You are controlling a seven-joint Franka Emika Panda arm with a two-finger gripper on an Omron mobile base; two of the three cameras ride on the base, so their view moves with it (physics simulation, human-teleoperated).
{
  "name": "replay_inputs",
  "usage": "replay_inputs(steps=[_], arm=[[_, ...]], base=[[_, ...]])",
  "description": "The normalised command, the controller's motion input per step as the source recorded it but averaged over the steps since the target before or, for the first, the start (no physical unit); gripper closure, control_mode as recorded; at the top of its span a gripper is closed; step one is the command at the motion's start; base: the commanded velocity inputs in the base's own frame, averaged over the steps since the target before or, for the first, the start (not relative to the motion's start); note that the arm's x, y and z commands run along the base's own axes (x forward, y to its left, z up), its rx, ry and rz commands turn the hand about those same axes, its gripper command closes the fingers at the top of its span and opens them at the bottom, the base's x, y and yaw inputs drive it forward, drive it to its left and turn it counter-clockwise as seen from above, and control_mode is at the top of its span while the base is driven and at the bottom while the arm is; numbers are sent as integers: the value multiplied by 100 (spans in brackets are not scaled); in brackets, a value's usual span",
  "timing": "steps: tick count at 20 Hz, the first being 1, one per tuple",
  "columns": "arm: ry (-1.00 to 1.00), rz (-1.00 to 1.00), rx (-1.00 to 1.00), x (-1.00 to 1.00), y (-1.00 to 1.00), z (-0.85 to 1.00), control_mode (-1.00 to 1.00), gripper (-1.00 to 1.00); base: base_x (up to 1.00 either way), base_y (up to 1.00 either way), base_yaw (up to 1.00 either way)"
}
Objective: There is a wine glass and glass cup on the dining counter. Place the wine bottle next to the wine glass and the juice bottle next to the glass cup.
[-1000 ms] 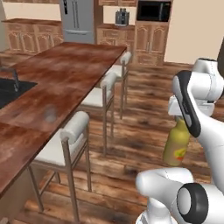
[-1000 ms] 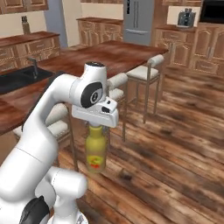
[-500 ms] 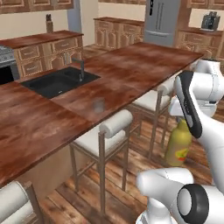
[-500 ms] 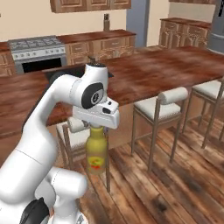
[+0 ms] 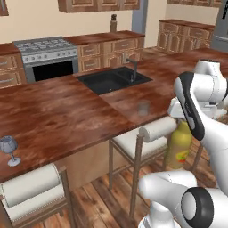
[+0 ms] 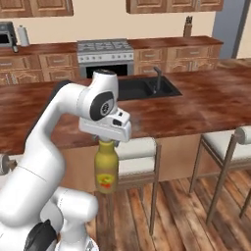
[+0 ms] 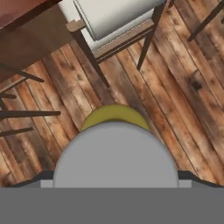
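The gripper (image 6: 108,139) is clamped on the neck of the juice bottle (image 6: 107,168), which hangs upright over the floor, just off the stool side of the dining counter (image 5: 67,111). This looks like the carrying step. The glass cup (image 5: 143,108) stands near that counter edge, beside the sink (image 5: 112,80). Next, I'd judge, the bottle needs lifting above the countertop and setting down beside the cup.

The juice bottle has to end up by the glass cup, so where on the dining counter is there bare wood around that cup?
The glass cup stands on the dining counter. Bare wood lies on every side of it, widest toward the wine glass. It is tightest in front of the cup, at the counter's stool-side edge. The gripper holds the juice bottle over the floor.
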Motion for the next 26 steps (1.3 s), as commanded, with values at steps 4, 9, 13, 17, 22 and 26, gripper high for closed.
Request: replay_inputs(steps=[4,9,13,17,22,26], arm=[[0,0,0,0,0,0,100,100],[0,0,0,0,0,0,100,100],[0,0,0,0,0,0,100,100],[0,0,0,0,0,0,100,100],[0,0,0,0,0,0,100,100],[0,0,0,0,0,0,100,100]], base=[[38,9,9],[57,16,0],[41,24,-5],[48,6,6],[59,0,15],[44,1,3]])
